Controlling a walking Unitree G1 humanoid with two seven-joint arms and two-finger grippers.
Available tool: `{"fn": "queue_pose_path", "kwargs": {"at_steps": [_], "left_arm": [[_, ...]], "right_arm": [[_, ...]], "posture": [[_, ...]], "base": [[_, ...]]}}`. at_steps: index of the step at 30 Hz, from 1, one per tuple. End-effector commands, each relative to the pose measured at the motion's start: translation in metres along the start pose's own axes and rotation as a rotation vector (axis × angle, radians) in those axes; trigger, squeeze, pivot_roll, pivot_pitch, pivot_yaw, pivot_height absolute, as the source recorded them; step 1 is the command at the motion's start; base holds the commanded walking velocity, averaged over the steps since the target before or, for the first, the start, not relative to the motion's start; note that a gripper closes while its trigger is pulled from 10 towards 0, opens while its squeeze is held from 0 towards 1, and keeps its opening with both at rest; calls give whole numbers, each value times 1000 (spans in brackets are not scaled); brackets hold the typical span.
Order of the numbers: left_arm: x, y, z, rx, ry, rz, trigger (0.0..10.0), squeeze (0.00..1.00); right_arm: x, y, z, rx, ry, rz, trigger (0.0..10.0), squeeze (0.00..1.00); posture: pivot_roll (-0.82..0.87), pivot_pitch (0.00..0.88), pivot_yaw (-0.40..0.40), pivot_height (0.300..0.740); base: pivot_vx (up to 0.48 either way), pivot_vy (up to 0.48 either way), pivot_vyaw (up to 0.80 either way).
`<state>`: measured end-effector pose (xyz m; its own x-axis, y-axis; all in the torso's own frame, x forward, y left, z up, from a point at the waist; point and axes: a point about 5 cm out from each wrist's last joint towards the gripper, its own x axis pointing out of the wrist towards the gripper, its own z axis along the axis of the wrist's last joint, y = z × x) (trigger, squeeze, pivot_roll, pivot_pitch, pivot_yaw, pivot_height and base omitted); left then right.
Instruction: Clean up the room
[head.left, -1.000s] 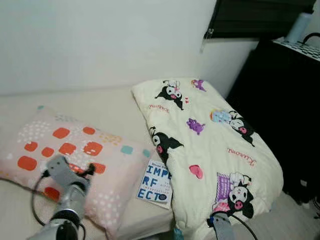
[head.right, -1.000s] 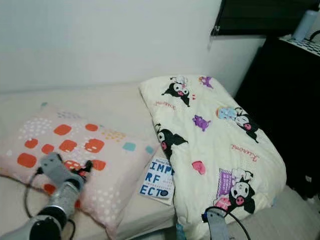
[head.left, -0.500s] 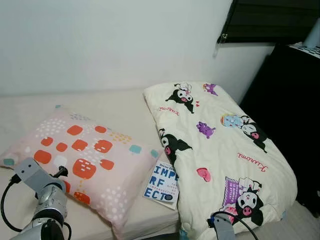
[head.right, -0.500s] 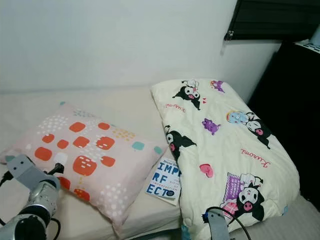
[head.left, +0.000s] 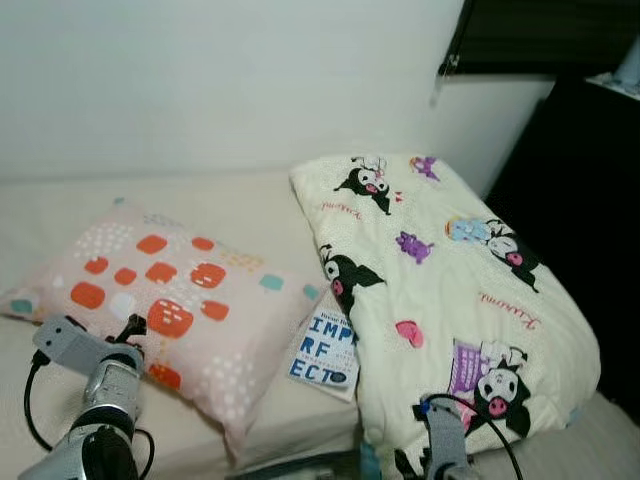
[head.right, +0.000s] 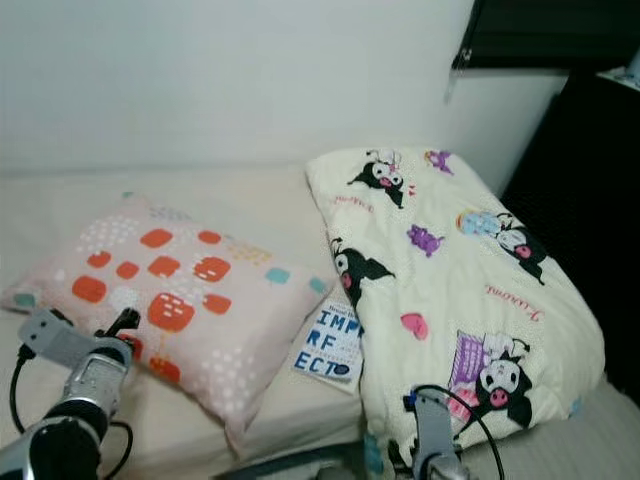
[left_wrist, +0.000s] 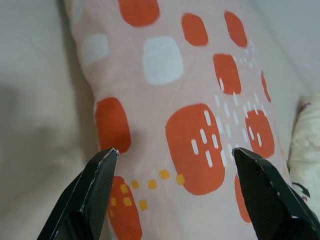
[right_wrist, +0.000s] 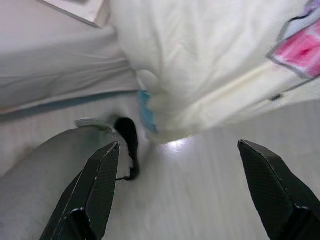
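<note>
Since half a second ago the left arm has moved a little, and the left gripper (left_wrist: 175, 160) still hangs over the near end of the pillow (head.left: 185, 300); the head camera has shifted a little too, while pillow, book and quilt lie as they did. In the left wrist view the two fingers (left_wrist: 102, 175) stand wide apart above the orange-patterned cover, holding nothing, and I cannot tell whether their tips touch the cloth.

The pillow lies slantwise on the bed (head.left: 230, 210), its near corner reaching close to the bed's front edge. Just beside its right corner rests a white book (head.left: 322, 350) with blue lettering, one edge tucked under the border of the cartoon-printed quilt (head.left: 450, 290). The quilt runs as a long folded bundle from the wall to the front edge of the bed, and its near end hangs over that edge.

Bare mattress lies open between the pillow and the wall (head.left: 220, 80), and along the pillow's left. The right gripper (right_wrist: 177, 165) is held low by the quilt's overhanging end, fingers spread and empty, above pale floor (right_wrist: 200, 200). A dark cabinet (head.left: 580, 200) stands close along the quilt's right side.
</note>
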<state>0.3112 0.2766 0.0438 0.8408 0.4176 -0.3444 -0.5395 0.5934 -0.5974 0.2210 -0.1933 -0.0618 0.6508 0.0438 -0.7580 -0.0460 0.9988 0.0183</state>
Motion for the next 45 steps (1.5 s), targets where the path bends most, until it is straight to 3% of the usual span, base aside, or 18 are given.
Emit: {"fn": "queue_pose_path", "kwargs": {"at_steps": [1, 3, 5, 8, 11, 13, 16, 20, 23, 24, 26, 27, 29, 32, 34, 37, 42, 45], "left_arm": [[2, -3, 6, 1, -6, -40, 10000, 0], [3, -4, 11, 21, -19, -69, 10000, 0], [5, -2, 22, 70, -39, -83, 10000, 0], [5, 0, 27, 87, -50, -76, 10000, 0], [8, 5, 49, 114, -112, -30, 10000, 0], [9, 3, 60, 106, -146, -21, 10000, 0], [10, 1, 67, 94, -166, -23, 10000, 0], [14, -14, 85, -27, -209, -78, 10000, 0], [14, -14, 85, -27, -209, -78, 10000, 0], [16, -24, 87, -119, -199, -134, 10000, 0], [16, -24, 87, -119, -199, -134, 10000, 0], [17, -35, 84, -216, -173, -211, 10000, 0], [17, -35, 84, -216, -173, -211, 10000, 0], [16, -65, 72, -347, -107, -387, 10000, 0], [15, -77, 66, -375, -74, -458, 10000, 0], [15, -77, 66, -375, -74, -458, 10000, 0], [5, -112, 49, -467, 50, -748, 10000, 0], [3, -116, 45, -457, 65, -776, 10000, 0]], "right_arm": [[1, 6, 5, 43, -47, 53, 10000, 0], [1, 13, 14, 59, -102, 103, 10000, 0], [-1, 23, 49, 115, -284, 217, 10000, 0], [-5, 27, 65, 144, -372, 262, 10000, 0], [-39, 41, 125, 207, -653, 478, 10000, 0], [-62, 52, 146, 222, -748, 597, 10000, 0], [-76, 57, 157, 227, -798, 667, 10000, 0], [-116, 72, 183, 235, -934, 856, 10000, 0], [-116, 72, 183, 235, -934, 856, 10000, 0], [-127, 77, 188, 230, -966, 892, 10000, 0], [-127, 77, 188, 230, -966, 892, 10000, 0], [-138, 79, 190, 232, -985, 920, 10000, 0], [-138, 79, 190, 232, -985, 920, 10000, 0], [-155, 81, 190, 244, -1000, 952, 10000, 0], [-161, 81, 190, 245, -1004, 961, 10000, 0], [-161, 81, 190, 245, -1004, 961, 10000, 0], [-181, 76, 194, 248, -1010, 981, 10000, 0], [-183, 76, 194, 248, -1010, 979, 10000, 0]], "posture": [[-248, 167, -54, 633], [-256, 196, -47, 628], [-273, 232, -34, 618], [-278, 248, -30, 613], [-287, 288, -18, 598], [-291, 304, -14, 588], [-290, 312, -12, 583], [-291, 343, -3, 568], [-291, 343, -3, 568], [-301, 359, 2, 563], [-301, 359, 2, 563], [-314, 374, 10, 558], [-314, 374, 10, 558], [-332, 398, 16, 548], [-347, 409, 18, 543], [-347, 409, 18, 543], [-373, 418, 19, 518], [-381, 419, 19, 513]], "base": [[0, 0, 0], [0, 0, 0], [0, 0, 0], [0, 0, 0], [0, 0, 0], [0, 0, 0], [0, 0, 0], [0, 0, 0], [0, 0, 0], [0, 0, 0], [0, 0, 0], [0, 0, 0], [0, 0, 0], [0, 0, 0], [0, 0, 0], [0, 0, 0], [0, 0, 0], [0, 0, 0]]}}
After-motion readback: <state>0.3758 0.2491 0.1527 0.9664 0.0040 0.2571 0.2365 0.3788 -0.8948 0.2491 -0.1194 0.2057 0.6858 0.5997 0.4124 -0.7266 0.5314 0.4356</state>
